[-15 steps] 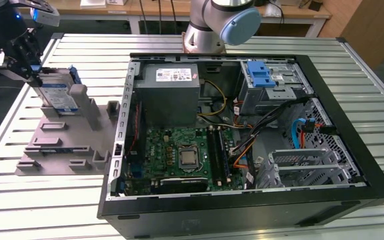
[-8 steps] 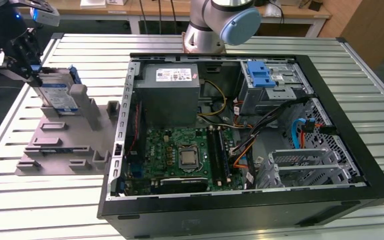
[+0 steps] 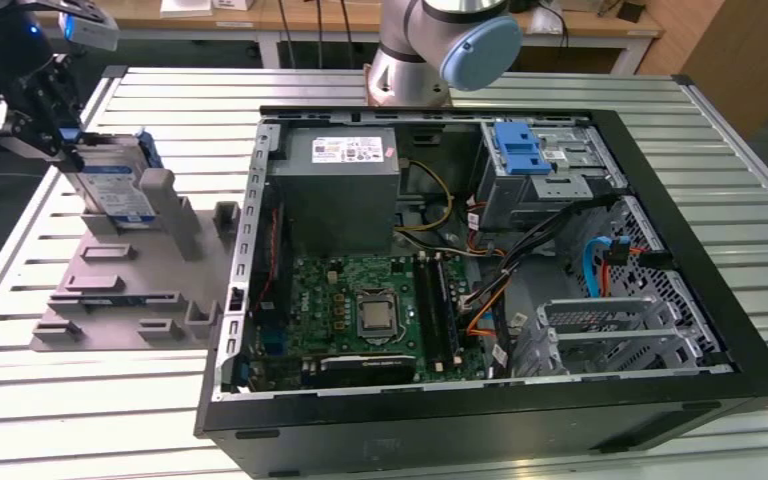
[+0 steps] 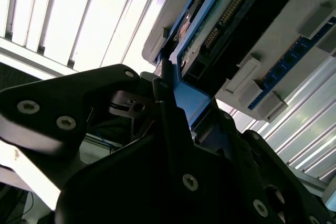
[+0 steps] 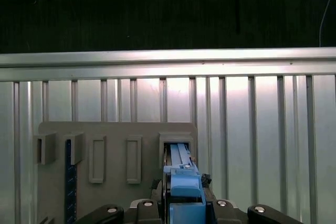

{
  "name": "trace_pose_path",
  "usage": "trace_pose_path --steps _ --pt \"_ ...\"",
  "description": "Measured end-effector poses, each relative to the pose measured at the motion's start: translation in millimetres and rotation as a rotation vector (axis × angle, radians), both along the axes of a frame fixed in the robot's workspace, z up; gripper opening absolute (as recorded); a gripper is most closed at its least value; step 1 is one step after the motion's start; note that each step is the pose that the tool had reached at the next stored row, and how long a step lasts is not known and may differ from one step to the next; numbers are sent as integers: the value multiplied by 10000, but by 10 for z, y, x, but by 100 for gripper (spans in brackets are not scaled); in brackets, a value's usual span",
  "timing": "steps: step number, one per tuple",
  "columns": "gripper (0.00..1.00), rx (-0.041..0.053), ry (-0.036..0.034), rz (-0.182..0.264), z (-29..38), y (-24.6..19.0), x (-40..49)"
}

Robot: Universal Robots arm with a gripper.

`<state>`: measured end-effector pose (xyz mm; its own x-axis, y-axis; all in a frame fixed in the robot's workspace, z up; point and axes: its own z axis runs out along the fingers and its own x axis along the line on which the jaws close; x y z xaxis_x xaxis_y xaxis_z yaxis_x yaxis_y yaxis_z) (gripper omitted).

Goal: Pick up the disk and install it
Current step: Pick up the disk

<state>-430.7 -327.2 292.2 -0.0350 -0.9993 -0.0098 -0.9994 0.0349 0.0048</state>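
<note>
Table (image 3: 77, 400), ribbed metal slats, carries an open black sheet-metal case (image 3: 491, 420) and, beside it, a grey matte plastic stand (image 3: 117, 300) with boxy slots. Disk (image 3: 115, 185) stands near upright in a stand slot at the exterior view's left: flat silver slab, glossy labelled face, blue plastic edging. Gripper (image 3: 57, 135) sits at its top, fingers narrow, pinching the blue edge. Judgement: the lift should run straight along the slot with a square grip, or the smooth plastic may slip or jam.
</note>
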Motion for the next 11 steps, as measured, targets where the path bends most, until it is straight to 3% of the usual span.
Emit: trace_pose_path --steps 11 --pt "36 0 1 0 -3 0 0"
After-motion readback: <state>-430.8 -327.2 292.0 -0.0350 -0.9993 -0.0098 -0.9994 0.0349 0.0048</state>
